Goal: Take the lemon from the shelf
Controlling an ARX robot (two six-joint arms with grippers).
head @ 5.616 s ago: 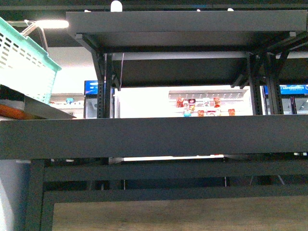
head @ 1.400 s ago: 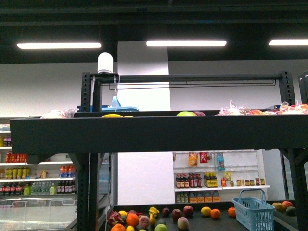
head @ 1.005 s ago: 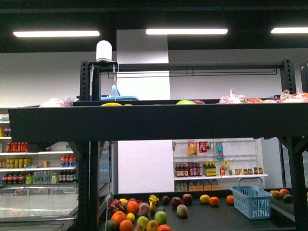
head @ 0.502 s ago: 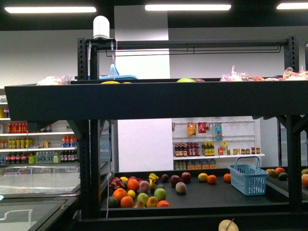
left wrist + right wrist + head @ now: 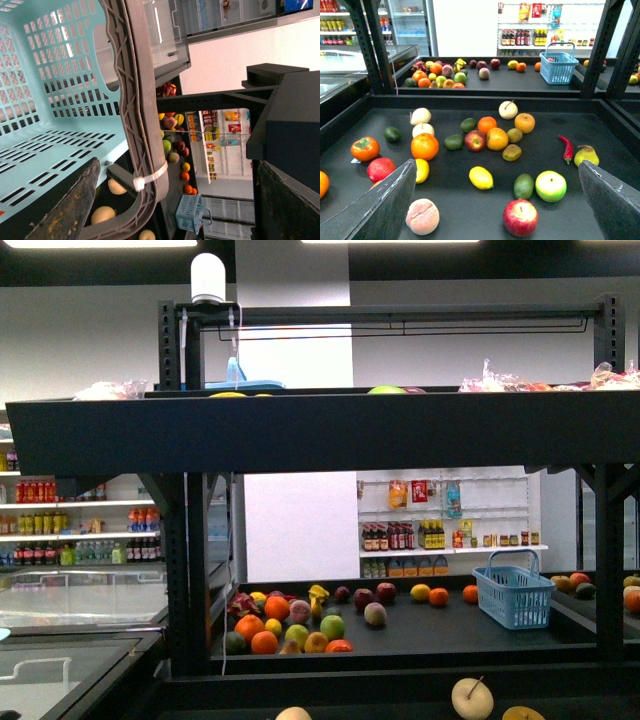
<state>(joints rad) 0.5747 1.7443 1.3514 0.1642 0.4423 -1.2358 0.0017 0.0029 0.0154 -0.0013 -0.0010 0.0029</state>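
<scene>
One lemon (image 5: pixel 481 177) (second yellow fruit (image 5: pixel 422 169) half-hidden), one chili (image 5: pixel 564 148)

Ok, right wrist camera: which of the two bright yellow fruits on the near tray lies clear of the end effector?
The lemon mid-tray, beside the green fruit. The other yellow fruit, by the orange, is partly hidden behind the right end effector's finger.

Black shelf (image 5: pixel 465 207) with lemon (image 5: pixel 481 177), scattered fruit (image 5: pixel 425 146)
</scene>
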